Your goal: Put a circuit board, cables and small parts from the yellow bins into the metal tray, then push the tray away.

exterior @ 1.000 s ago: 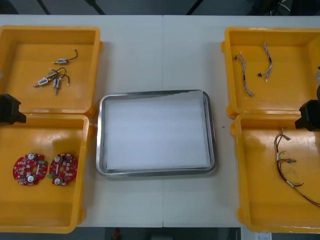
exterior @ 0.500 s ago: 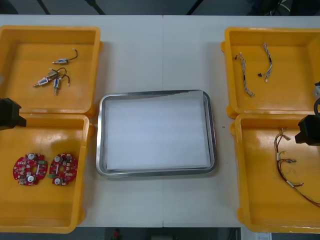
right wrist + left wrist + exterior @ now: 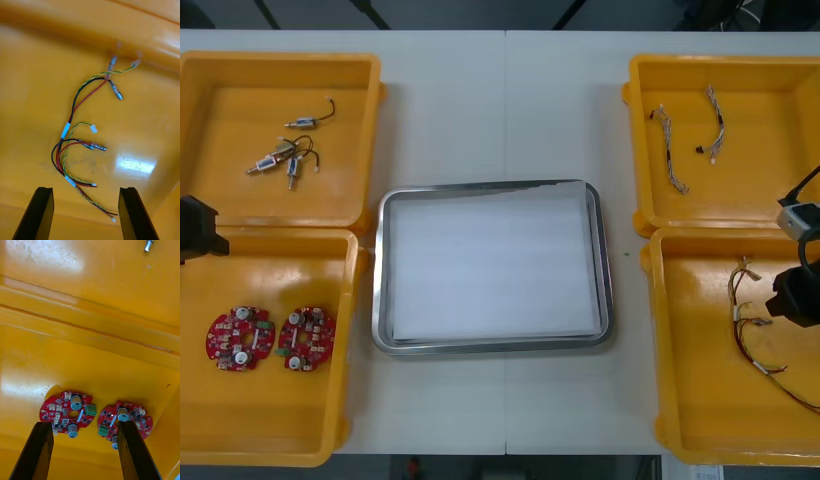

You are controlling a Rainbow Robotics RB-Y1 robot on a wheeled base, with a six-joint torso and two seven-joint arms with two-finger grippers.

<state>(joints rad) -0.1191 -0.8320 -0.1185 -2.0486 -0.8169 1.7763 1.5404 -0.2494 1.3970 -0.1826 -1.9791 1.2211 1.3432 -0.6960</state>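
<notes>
A: Around the metal tray (image 3: pixel 381 290)?
B: Middle of the surface (image 3: pixel 500 110), white inside, flanked by yellow bins, two to a side. Far left bin (image 3: pixel 230 90): small metal parts (image 3: pixel 285 160) with short black leads. Near left bin (image 3: pixel 280 410): two round red circuit boards (image 3: pixel 240 338), side by side, just apart. Far right bin (image 3: pixel 770 180): two thin twisted cables (image 3: pixel 670 150). Near right bin (image 3: pixel 700 400): a cable bundle (image 3: pixel 752 325) of red, black and yellow wires, sprawled loose.
A: In the way of anything?
B: Only bin walls between contents and tray.
A: Left tool (image 3: pixel 84 423)?
B: At the left edge of the surface, over the far rim of the near left bin. Fingers wide apart, gripping nothing. In the wrist view, one finger (image 3: pixel 131 450) overlapping the edge of one board. Not touching.
A: Right tool (image 3: pixel 86 188)?
B: Over the near right bin, above the cable bundle. Fingers spread wide, empty. Tail end of the bundle between the fingers, apart from both.
</notes>
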